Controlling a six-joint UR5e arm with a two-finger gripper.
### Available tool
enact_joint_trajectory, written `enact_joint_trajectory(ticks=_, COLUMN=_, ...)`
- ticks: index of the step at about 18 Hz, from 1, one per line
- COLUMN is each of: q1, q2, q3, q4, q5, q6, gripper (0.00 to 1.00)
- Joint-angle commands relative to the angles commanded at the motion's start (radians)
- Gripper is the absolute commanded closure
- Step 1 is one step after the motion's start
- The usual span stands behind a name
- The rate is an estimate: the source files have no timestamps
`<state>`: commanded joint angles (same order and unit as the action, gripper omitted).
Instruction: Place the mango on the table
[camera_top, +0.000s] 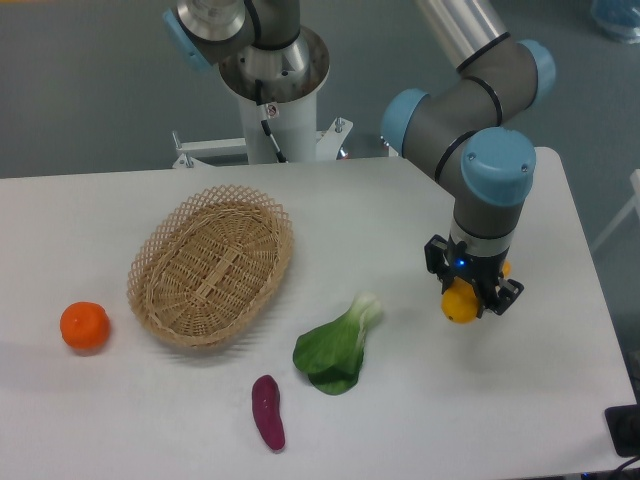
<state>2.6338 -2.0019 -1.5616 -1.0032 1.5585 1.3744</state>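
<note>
A large white table (120, 420) fills most of the view, seen from above and in front. A grey robot arm with blue joint caps reaches down over the table's right side, ending in a black pincer (470, 297) pointing downward. The pincer is closed around the mango (459, 305) — a yellow-orange fruit that shows between and just below the fingers, low over the tabletop; whether it touches the surface is unclear.

Well to the left of the pincer, beyond the table's middle, sits an oval wicker basket (211, 264), with only its woven bottom showing inside. Between basket and pincer, slightly nearer the camera, lies a green leafy bok choy (335, 347). Further left and forward of that lies a purple sweet potato (268, 412). Farthest from the pincer — past the basket — rests a round orange tangerine (84, 326).
</note>
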Motion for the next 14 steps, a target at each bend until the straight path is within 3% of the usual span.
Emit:
enact_joint_trajectory(ticks=10, q1=0.000, q2=0.003, q3=-0.008, q4=0.012, q5=0.002, q6=0.009, gripper=0.61)
enact_joint_trajectory(ticks=14, q1=0.002, q2=0.011, q3=-0.044, q4=0.012, q5=0.002, q6=0.011, gripper=0.61)
